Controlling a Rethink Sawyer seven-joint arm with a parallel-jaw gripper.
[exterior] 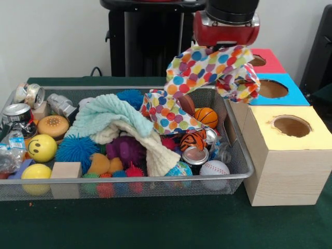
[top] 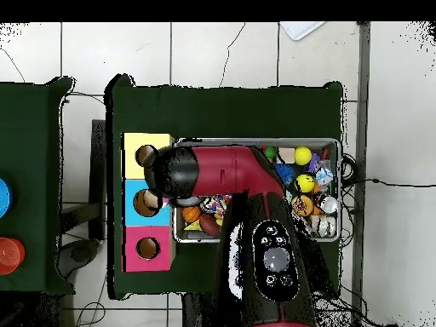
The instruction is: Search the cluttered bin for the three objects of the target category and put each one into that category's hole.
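The dark green tabletop (exterior: 155, 223) carries the wide silver wire-mesh bin (exterior: 129, 182) and, just beside the bin's end, a row of three pale wooden boxes. The nearest box has a yellow top, and its round hole (exterior: 292, 126) is the target opening; it stands uncovered. In the bin's near part lie a white baseball (exterior: 214, 167), a yellow smiley ball (exterior: 42, 148), a plain wooden block (exterior: 66, 170) and a fluffy mint-green and cream towel (exterior: 122, 127), which drapes over the other clutter.

Further back, part of a thin white cloth with multicoloured polka dots (exterior: 168, 115) rests on the heap, part-covered.

The pincer (exterior: 220, 52) is hidden by fabric, but the polka-dot cloth (exterior: 210, 70) hangs from it, so it is judged closed on that cloth. The cloth hangs above the bin's far corner, near the blue-topped box (exterior: 275, 89), lifted partly clear of the clutter for carrying. It already reaches past the bin's rim, near the blue box's hole and the yellow one.
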